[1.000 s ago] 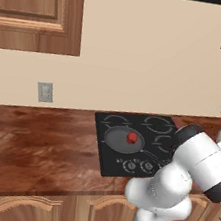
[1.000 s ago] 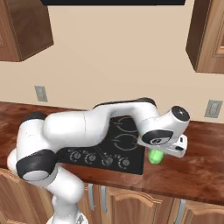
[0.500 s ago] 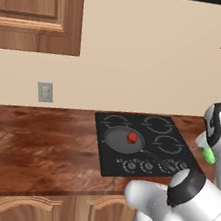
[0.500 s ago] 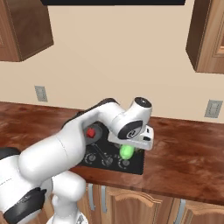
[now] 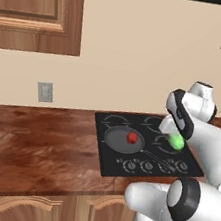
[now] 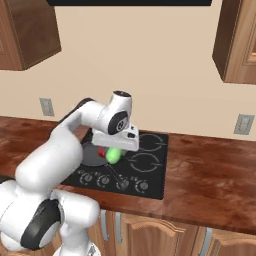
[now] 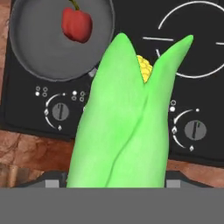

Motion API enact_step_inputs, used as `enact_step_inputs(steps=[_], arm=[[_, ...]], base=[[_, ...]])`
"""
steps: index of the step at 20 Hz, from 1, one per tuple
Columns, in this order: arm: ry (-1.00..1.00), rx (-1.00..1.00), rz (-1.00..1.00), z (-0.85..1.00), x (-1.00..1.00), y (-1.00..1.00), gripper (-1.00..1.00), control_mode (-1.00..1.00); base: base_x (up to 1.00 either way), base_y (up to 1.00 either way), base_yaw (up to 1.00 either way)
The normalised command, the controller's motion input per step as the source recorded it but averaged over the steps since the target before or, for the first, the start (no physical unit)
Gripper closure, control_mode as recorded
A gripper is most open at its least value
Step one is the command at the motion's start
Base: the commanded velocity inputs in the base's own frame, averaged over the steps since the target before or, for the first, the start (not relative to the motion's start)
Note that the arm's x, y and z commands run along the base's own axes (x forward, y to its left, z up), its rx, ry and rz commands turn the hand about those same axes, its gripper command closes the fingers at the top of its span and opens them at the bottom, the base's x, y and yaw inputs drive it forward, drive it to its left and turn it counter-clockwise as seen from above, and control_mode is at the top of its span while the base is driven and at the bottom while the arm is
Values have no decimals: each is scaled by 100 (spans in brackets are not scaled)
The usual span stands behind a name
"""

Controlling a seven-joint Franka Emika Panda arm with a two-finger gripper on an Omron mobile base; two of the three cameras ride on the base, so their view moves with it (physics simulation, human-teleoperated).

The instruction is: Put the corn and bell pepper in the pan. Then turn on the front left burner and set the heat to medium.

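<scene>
My gripper (image 6: 116, 150) is shut on the corn (image 6: 113, 155), a bright green husked cob that hangs in the air over the stove, just right of the pan (image 6: 90, 157). In the hand view the corn (image 7: 127, 127) fills the middle and hides the finger tips, with yellow kernels showing at its split tip. The bell pepper (image 7: 77, 24), small and red, lies inside the dark grey pan (image 7: 39, 48). From the left base view the corn (image 5: 176, 141) hangs to the right of the pan (image 5: 118, 139) and the bell pepper (image 5: 132, 137), with the gripper (image 5: 175, 135) above it.
The black cooktop (image 5: 105, 163) is set in a brown wood counter (image 5: 30, 150). A row of knobs (image 7: 59, 111) runs along its front edge, below the pan. The pan's thin black handle (image 5: 156, 159) points toward the front right. Wall cabinets hang above on both sides.
The arm has swung left with the corn, from over the counter right of the stove to above the cooktop beside the pan. The bell pepper and pan have not moved.
</scene>
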Motion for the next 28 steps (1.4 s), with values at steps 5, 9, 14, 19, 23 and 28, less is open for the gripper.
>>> enact_step_inputs(steps=[5,9,14,19,23,28], arm=[[1,1,5,-18,96,97,100,-100],[0,0,0,-9,94,83,100,-100],[1,-4,-1,-31,70,47,100,-100],[0,-1,-1,-9,1,16,100,-100],[0,-4,0,-13,0,22,100,-100],[0,-8,0,-38,0,21,100,-100]], base=[[0,0,0],[0,0,0],[0,0,0],[0,0,0],[0,0,0],[0,0,0]])
